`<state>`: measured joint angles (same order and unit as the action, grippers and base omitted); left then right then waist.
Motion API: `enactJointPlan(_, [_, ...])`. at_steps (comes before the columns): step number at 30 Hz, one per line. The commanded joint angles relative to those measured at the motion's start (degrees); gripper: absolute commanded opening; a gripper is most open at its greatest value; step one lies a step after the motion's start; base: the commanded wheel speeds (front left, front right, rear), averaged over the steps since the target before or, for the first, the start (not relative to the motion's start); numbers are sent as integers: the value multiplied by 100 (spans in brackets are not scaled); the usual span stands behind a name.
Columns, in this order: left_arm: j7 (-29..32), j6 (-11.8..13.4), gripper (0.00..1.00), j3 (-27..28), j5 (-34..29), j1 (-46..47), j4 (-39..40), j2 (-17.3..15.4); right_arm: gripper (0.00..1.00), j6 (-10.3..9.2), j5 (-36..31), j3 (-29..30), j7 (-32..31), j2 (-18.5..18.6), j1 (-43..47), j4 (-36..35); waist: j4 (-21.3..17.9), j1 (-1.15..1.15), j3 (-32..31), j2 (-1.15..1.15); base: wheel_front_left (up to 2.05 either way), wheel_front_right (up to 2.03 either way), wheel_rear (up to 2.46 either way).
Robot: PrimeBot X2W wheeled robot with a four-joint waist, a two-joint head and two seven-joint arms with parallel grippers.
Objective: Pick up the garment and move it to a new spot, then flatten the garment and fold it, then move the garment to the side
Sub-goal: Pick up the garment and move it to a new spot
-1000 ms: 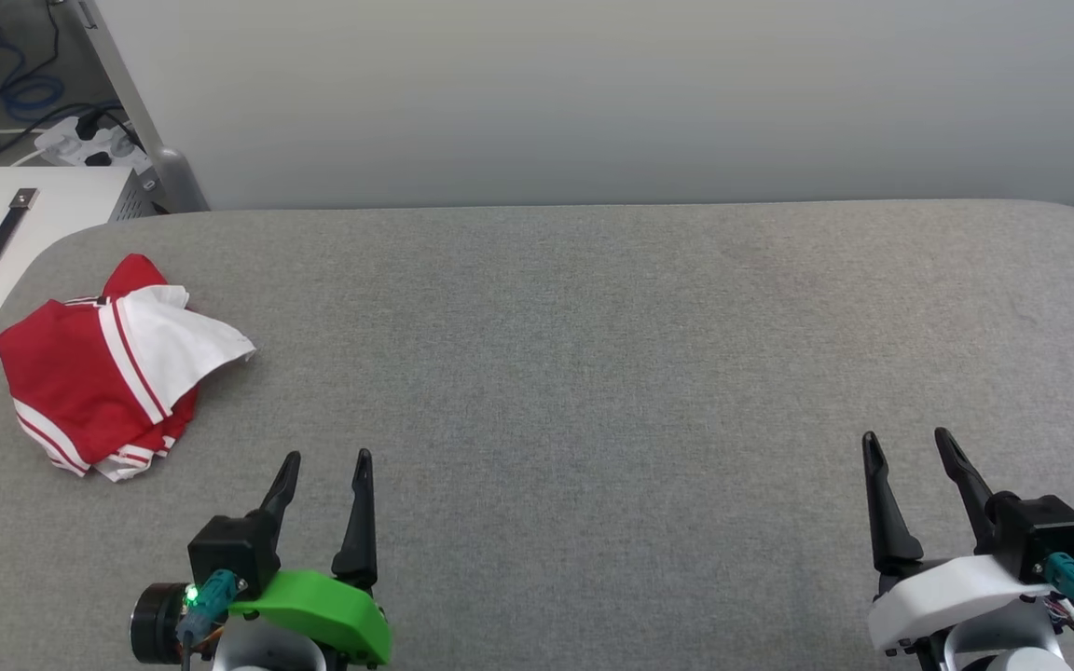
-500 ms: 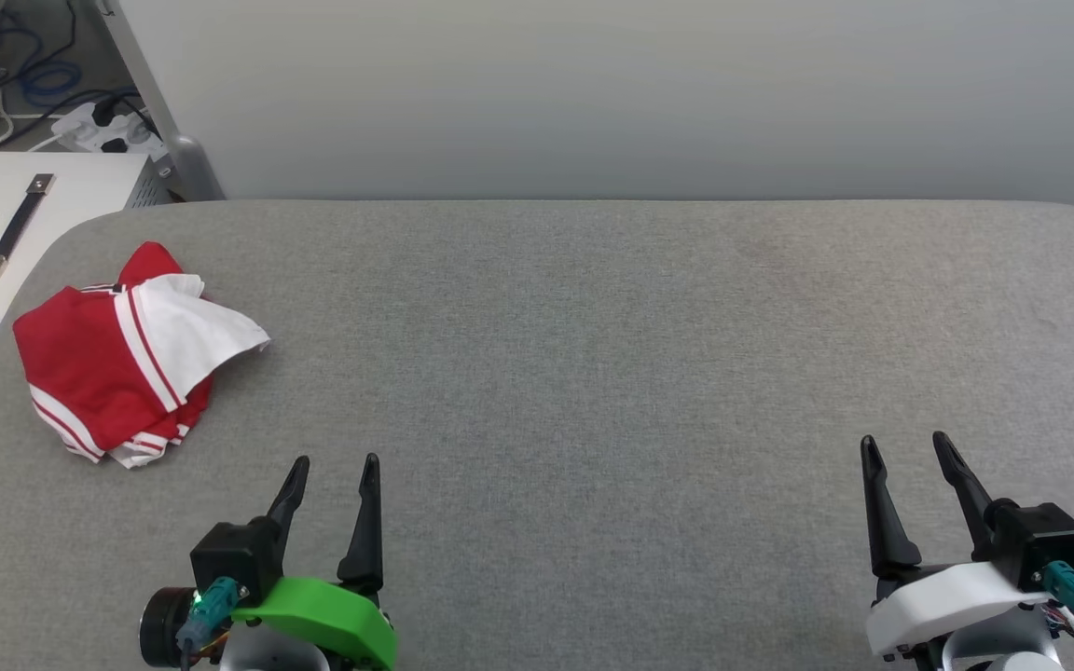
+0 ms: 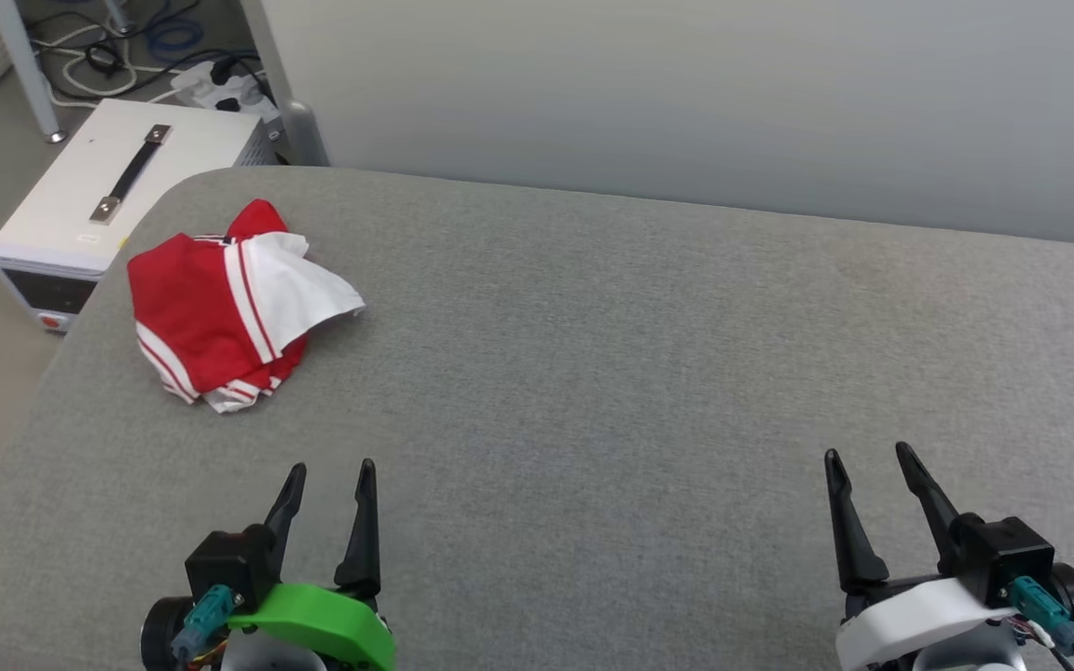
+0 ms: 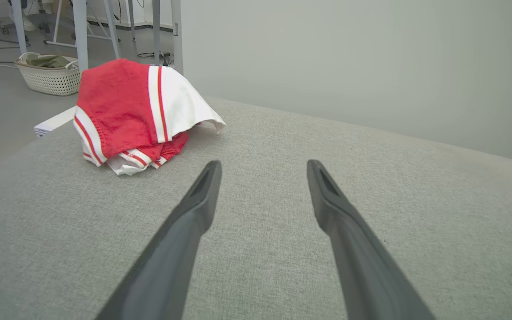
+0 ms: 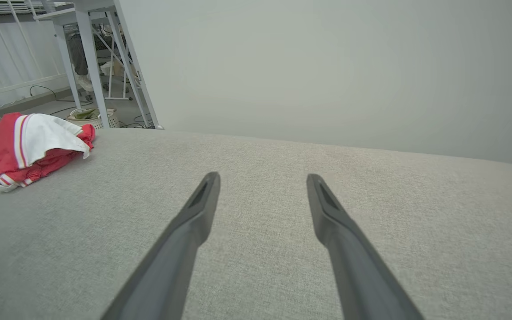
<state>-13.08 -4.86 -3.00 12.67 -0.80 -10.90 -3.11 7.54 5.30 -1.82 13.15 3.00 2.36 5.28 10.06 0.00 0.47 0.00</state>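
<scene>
Head camera turned left; garment (image 3: 220, 308) bunched near table (image 3: 640, 354) far-left edge.

Place: a robotics lab or test room, by the look of it.
Worktop: a wide worktop (image 3: 649, 354) covered in plain grey cloth, set against a bare pale partition (image 3: 686, 93).
Floor gear: a white box (image 3: 71, 219) with a strap handle, a power strip (image 3: 220, 89) and loose cables (image 3: 117, 56).
Furniture: bare metal table legs (image 5: 98, 75) and a white basket (image 4: 51, 73) on a hard grey floor.
Robot: left end effector (image 3: 332, 464) and right end effector (image 3: 866, 450), dark-fingered, over the worktop.
</scene>
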Motion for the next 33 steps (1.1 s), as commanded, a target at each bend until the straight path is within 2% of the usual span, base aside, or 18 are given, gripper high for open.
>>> enactJointPlan(1, [-63, -23, 100, 21, 51, -6, -44, 21, 100, -5, 16, -31, 58, -11, 56, 7, 448, 0, 31, 0, 0, 0, 0])
enactJointPlan(9, [-158, -58, 100, 102, 116, 12, -68, 23, 100, -5, 69, -218, 152, -12, 16, 17, 1183, 0, 82, 0, 0, 0, 0])
enactJointPlan(15, [-192, -96, 100, 101, 144, 12, -67, 24, 100, -5, 112, -283, 185, -13, -7, 14, 1555, 0, 103, 0, 0, 0, 0])
enactJointPlan(25, [-192, -73, 100, 54, 154, 2, -35, 24, 100, -5, 151, -325, 185, -13, -14, 31, 1785, 0, 130, 0, 0, 0, 0])
enactJointPlan(33, [-192, -48, 100, 109, 194, 1, 22, 24, 100, -5, 285, -296, 185, -13, -54, -11, 1716, 0, 200, 0, 0, 0, 0])
